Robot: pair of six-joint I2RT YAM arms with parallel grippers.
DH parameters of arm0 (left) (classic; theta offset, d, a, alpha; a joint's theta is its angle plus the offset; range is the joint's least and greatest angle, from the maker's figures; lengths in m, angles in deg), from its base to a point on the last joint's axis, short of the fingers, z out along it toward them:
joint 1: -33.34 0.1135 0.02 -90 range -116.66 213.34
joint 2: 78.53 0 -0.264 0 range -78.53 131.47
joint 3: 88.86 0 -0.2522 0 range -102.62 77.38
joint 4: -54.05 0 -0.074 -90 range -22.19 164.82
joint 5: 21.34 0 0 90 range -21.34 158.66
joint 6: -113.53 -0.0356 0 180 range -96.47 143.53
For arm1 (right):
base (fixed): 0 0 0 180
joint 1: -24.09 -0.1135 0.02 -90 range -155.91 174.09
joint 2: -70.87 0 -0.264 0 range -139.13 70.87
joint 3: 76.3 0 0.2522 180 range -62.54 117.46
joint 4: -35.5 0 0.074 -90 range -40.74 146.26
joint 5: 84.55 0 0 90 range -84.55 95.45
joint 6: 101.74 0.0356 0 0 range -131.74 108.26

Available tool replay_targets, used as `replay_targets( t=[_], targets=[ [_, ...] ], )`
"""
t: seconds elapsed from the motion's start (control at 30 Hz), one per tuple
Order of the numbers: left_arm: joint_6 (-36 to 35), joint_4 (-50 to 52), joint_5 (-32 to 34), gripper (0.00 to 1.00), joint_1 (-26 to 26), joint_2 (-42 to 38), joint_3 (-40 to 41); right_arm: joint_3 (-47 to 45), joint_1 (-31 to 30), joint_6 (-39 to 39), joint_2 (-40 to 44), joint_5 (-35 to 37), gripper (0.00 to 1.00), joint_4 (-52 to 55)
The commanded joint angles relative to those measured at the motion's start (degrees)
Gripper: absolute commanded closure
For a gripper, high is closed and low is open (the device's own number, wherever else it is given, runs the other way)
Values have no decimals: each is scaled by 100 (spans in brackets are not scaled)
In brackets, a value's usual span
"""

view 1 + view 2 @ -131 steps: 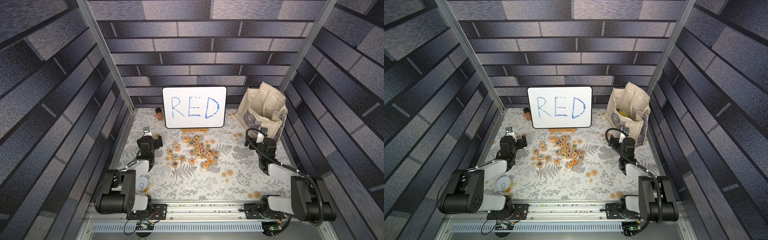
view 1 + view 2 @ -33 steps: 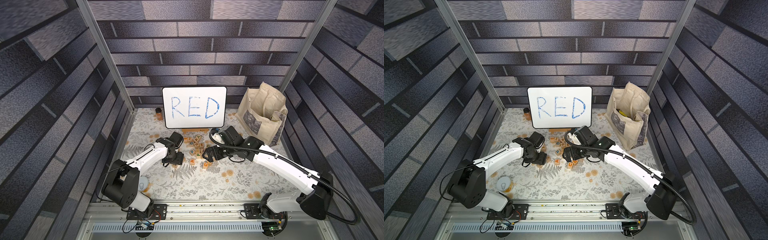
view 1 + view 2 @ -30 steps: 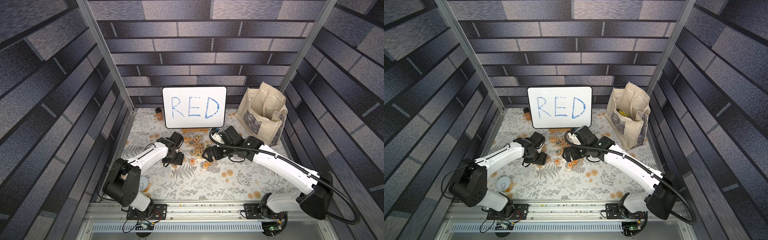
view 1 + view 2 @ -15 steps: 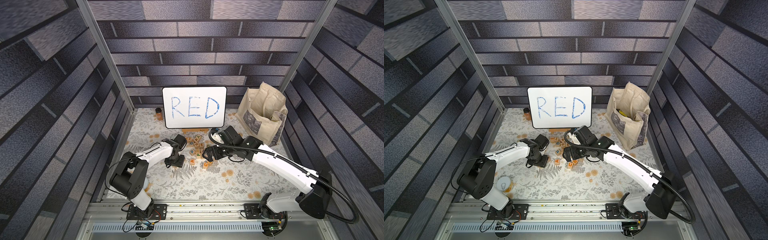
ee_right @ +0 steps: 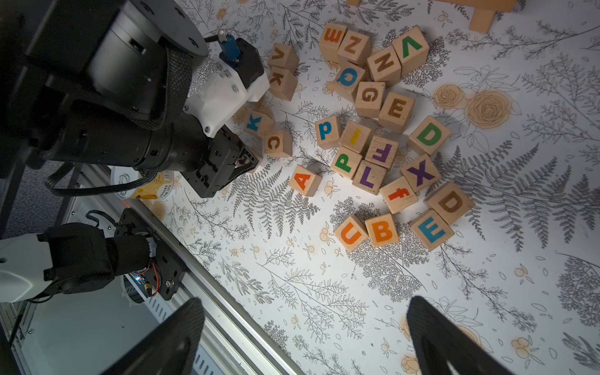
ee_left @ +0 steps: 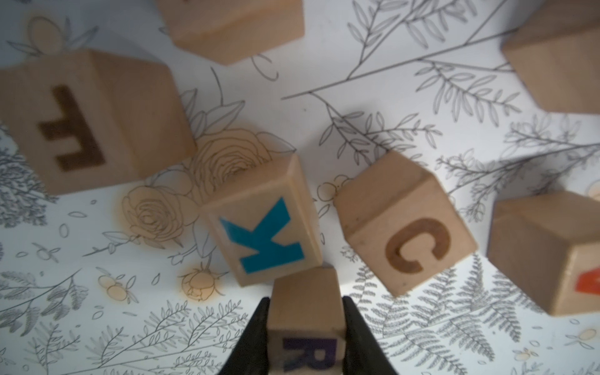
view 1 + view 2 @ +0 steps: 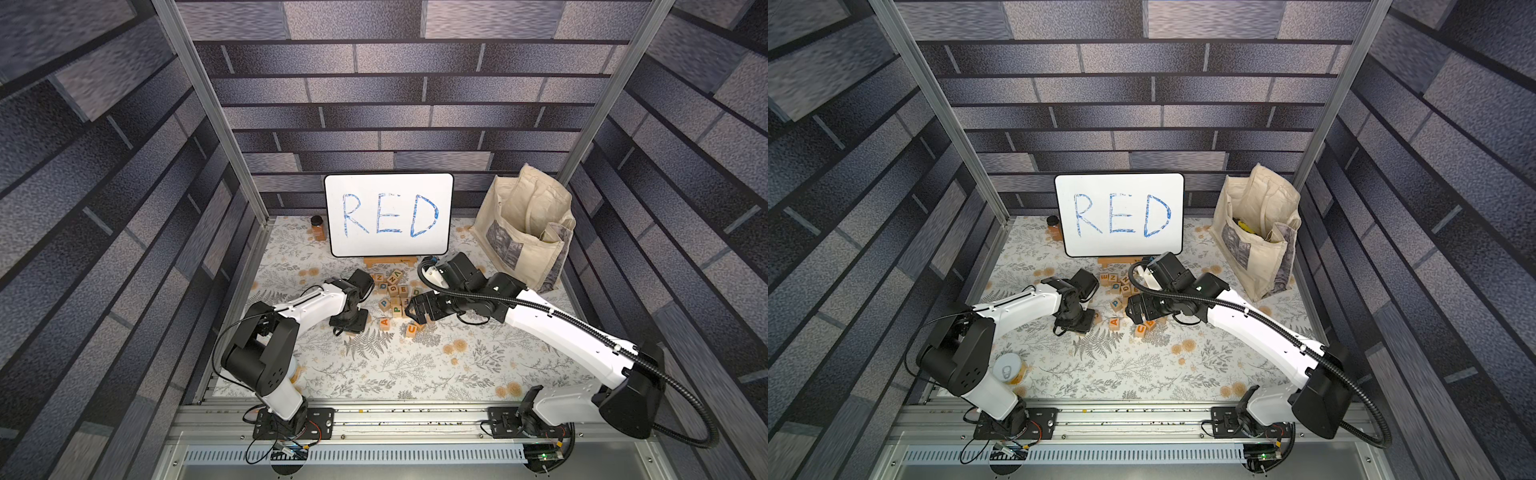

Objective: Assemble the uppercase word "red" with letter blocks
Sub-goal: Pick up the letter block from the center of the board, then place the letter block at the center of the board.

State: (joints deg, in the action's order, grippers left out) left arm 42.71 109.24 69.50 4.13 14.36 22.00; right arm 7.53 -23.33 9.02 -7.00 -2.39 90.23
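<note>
In the left wrist view, my left gripper (image 6: 305,305) is shut on a light-wood cube with a purple R (image 6: 306,328), right beside a blue K cube (image 6: 264,233). In both top views this gripper (image 7: 349,322) points down at the left edge of the letter blocks pile (image 7: 395,291). My right gripper (image 5: 302,324) hangs open and empty above the floral mat, near the pile's front (image 7: 1138,311). The blue-green E cube (image 5: 431,230) and the green D cube (image 5: 428,134) lie apart among the loose blocks. The three cubes form no row.
A white board (image 7: 388,220) with "RED" handwritten stands at the back, with a small jar (image 7: 318,226) to its left and a canvas tote bag (image 7: 528,232) at the back right. A can (image 7: 1009,370) stands by the left arm's base. Brown-lettered E (image 5: 396,108) and D (image 5: 449,202) cubes lie in the pile.
My left gripper has closed on the purple R cube, and the left arm's elbow has swung inward. The right arm has swung inward and up and stays open.
</note>
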Motion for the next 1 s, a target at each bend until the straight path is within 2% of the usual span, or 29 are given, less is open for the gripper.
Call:
replay_targets(
  t=[0.0, 0.17, 0.37, 0.6, 0.73, 0.97],
  targets=[
    [855, 238, 77, 67, -65, -352, 47, -81, -53, -149, 166, -111, 0, 111],
    [1723, 476, 197, 67, -245, -558, 12, -153, -57, -340, 214, -673, 0, 1],
    [2710, 772, 310, 68, -317, -805, 66, -462, -120, -419, 353, -854, 0, -186],
    [4103, 842, 140, 69, -239, -1242, 379, -947, -390, -491, 693, -514, 0, -330],
    [5054, 754, -70, 69, -252, -1416, 659, -1267, -688, -468, 981, 23, 0, -391],
    [6498, 820, -73, 71, -437, -1509, 825, -1603, -1141, -300, 1304, 678, 0, -614]
  ],
)
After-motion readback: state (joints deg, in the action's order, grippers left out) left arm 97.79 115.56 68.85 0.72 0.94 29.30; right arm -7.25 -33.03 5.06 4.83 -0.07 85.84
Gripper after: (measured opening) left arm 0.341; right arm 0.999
